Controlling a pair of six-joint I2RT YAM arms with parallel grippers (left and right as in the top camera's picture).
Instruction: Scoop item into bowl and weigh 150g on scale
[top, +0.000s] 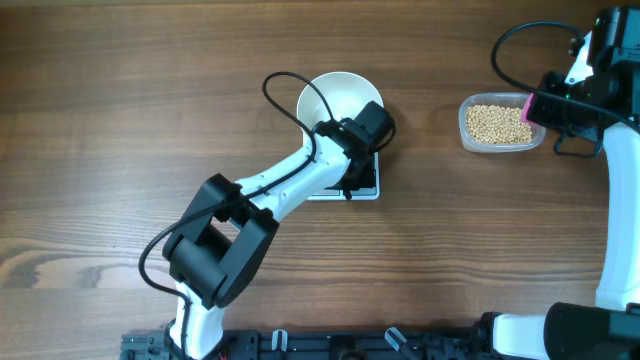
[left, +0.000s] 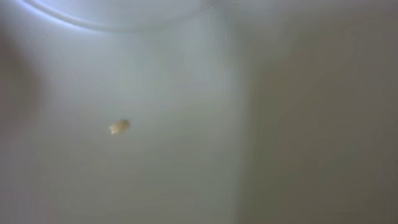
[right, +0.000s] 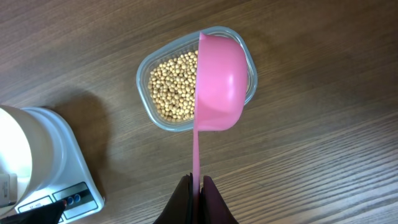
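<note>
Overhead and wrist views, scooping stage. The bowl (top: 335, 100) is seated on the scale (right: 62, 168) at table (top: 120, 100) centre, and no heap of beans is seen in it. A single pale fragment (left: 118, 127) is shown against a blurred white surface in the left wrist view. The left gripper (top: 365, 128) is placed at the scale's front panel at about 6 o'clock from the bowl with its jaws together.

The beans (right: 174, 87) are held in the clear tub (right: 144, 74), which lies at 3 o'clock from the bowl and well apart from it. The right gripper (right: 198, 186) is clamped on the handle of the pink scoop (right: 221, 81). The handle's long axis runs from 6 to 12 o'clock in the right wrist view. The scoop's cup is turned on edge over the tub's right half, directly at 12 o'clock from the jaws.

The right arm is judged much the nearer to the beans. A roll of the cup and a dip into the tub are called for next, then a carry toward 9 o'clock.
</note>
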